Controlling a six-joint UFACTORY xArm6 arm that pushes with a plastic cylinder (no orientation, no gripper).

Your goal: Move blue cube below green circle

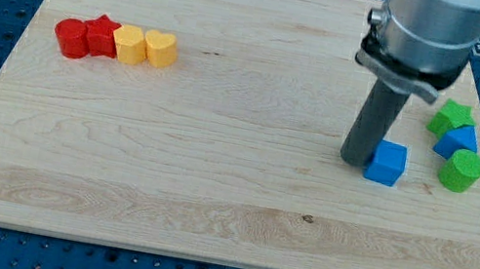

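My tip (pixel 355 162) rests on the wooden board (pixel 209 198) in the right half of the frame. The rig carries no pincer, only a straight dark rod, so there is nothing to open or close and nothing is gripped. The blue cube (pixel 386 163) lies immediately to the right of my tip, apparently touching the rod's lower end. The green circle (pixel 461 171) sits further right, near the board's right edge, roughly level with the blue cube and apart from it. Directly above the green circle lies a second blue block (pixel 458 141), and above that a green block (pixel 450 117) whose shape I cannot make out exactly. In the upper left of the frame four blocks form a touching row: red cylinder (pixel 69 36), red star (pixel 100 36), yellow block (pixel 129 44), yellow heart (pixel 161 47).
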